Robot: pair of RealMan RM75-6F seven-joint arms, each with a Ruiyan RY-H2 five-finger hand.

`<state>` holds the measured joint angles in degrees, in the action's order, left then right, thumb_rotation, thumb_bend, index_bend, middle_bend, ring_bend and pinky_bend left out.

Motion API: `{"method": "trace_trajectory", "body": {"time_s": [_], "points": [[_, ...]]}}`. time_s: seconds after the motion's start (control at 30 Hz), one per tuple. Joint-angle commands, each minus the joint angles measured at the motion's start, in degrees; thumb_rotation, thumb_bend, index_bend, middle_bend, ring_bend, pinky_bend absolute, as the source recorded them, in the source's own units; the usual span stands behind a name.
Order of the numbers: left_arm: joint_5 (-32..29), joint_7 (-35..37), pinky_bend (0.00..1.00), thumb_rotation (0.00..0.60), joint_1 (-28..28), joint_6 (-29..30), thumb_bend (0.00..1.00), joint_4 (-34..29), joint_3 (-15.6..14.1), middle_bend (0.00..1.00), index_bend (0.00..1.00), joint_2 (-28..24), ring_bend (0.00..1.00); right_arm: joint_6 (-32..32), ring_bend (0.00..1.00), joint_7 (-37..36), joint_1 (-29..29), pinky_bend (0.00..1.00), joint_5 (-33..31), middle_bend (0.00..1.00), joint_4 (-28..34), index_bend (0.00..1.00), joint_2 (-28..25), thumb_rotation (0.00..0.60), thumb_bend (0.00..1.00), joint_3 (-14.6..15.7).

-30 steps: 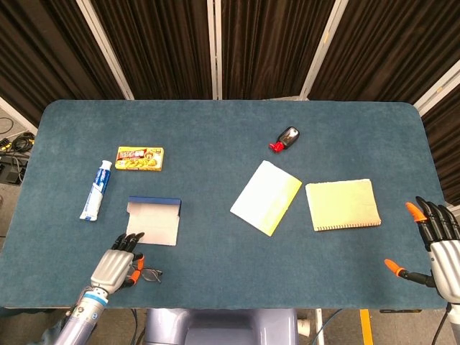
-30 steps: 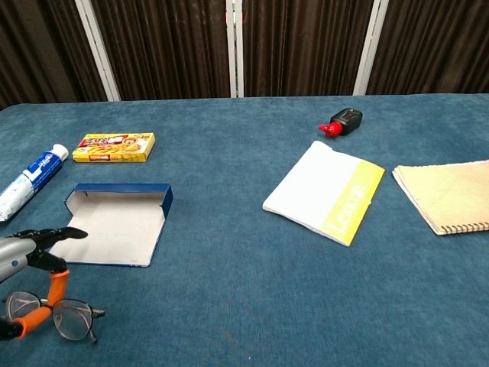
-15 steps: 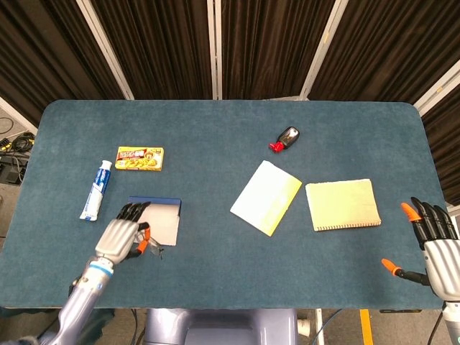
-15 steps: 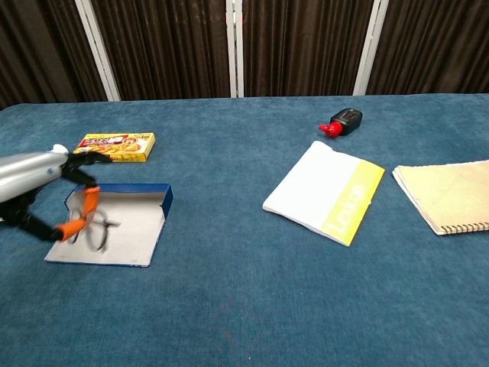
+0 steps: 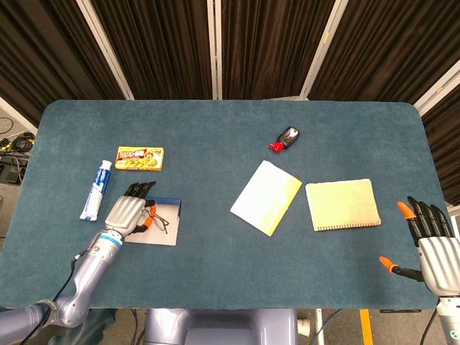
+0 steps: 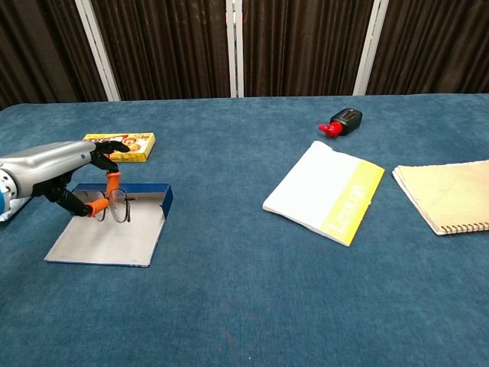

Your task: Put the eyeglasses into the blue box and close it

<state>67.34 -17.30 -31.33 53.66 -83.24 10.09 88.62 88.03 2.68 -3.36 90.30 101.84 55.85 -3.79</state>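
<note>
Two robot hands were in view, but only your left robot hand (image 6: 72,183) was working — it pinched the thin wire-framed eyeglasses (image 6: 116,206) between orange-tipped fingertips (image 6: 112,178), the remaining fingers curled loosely above. Your right robot hand (image 5: 433,248) hung spread and empty at the far right edge of the dark blue cloth-covered table (image 5: 230,273), well apart from everything.

The risk you faced was a bad release. The eyeglasses hung tilted, lenses down, over the flat blue cardboard box (image 6: 114,229) near its raised blue back wall; let go from that height and they could have bounced off the pale inner panel or caught on the wall. The box looked light and shallow, so a fingertip brushing it might have pushed it across the cloth. One arm of the frame may also have snagged on a fingertip as you opened — I could not tell how the temples sat.

The eyeglasses were just below and slightly to the right of your left robot hand, above the box's rear half, apparently not yet resting on it. The white and blue toothpaste tube (image 5: 95,190) and the yellow snack packet (image 5: 139,158) lay near but apart.
</note>
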Motion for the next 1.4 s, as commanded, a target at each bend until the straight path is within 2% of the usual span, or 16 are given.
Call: {"method": "trace_trajectory", "body": {"time_s": [0.03, 0.4, 0.5, 0.6, 0.67, 0.73, 0.87, 1.03, 1.4], "points": [[0.2, 1.3, 0.0, 0.6, -0.6, -0.5, 0.51, 1.8, -0.1, 0.0, 0.62, 0.7, 0.0, -0.1, 0.0, 0.1, 0.0, 0.0, -0.1, 0.0, 0.0, 0.01, 0.1, 0.6, 0.0, 0.0], [-2.0, 3.9, 0.0, 0.6, -2.0, -1.6, 0.51, 7.7, 0.2, 0.0, 0.6, 2.1, 0.0, -0.1, 0.0, 0.6, -0.1, 0.0, -0.2, 0.0, 0.0, 0.01, 0.3, 0.6, 0.0, 0.0], [-2.4, 4.4, 0.0, 0.6, -2.1, -2.0, 0.5, 8.3, 0.0, 0.0, 0.52, 1.9, 0.0, -0.2, 0.0, 0.5, -0.1, 0.0, -0.4, 0.0, 0.0, 0.01, 0.3, 0.6, 0.0, 0.0], [-2.4, 4.8, 0.0, 0.6, -2.2, -2.0, 0.45, 8.3, -0.1, 0.0, 0.3, 1.5, 0.0, -0.4, 0.0, 0.5, -0.2, 0.0, -0.4, 0.0, 0.0, 0.01, 0.3, 0.6, 0.0, -0.1], [-2.2, 4.9, 0.0, 0.6, -2.1, -1.5, 0.37, 8.2, -0.2, 0.0, 0.08, 1.2, 0.0, -0.4, 0.0, 0.6, -0.2, 0.0, -0.4, 0.0, 0.0, 0.01, 0.3, 0.6, 0.0, 0.0], [-1.7, 5.1, 0.0, 0.6, -2.1, -0.7, 0.31, 7.9, -0.3, 0.0, 0.0, 1.0, 0.0, -0.3, 0.0, 0.6, -0.2, 0.0, -0.4, 0.0, 0.0, 0.01, 0.3, 0.6, 0.0, 0.0], [0.3, 5.9, 0.0, 0.6, -1.8, 1.0, 0.27, 7.0, -0.7, 0.0, 0.0, 0.5, 0.0, -0.1, 0.0, 0.4, -0.1, 0.0, -0.3, 0.0, 0.1, 0.01, 0.2, 0.6, 0.0, 0.0], [1.8, 5.4, 0.0, 0.6, -1.8, 2.4, 0.26, 5.3, -1.2, 0.0, 0.0, -0.1, 0.0, 0.0, 0.0, 0.0, -0.1, 0.0, -0.2, 0.0, 0.1, 0.01, 0.0, 0.6, 0.0, 0.0], [-1.1, 1.5, 0.0, 0.6, -3.6, 0.0, 0.26, 7.7, -1.6, 0.0, 0.0, 2.4, 0.0, 0.0, 0.0, -0.5, -0.1, 0.0, -0.3, 0.0, 0.0, 0.01, -0.2, 0.6, 0.0, 0.0]]}}
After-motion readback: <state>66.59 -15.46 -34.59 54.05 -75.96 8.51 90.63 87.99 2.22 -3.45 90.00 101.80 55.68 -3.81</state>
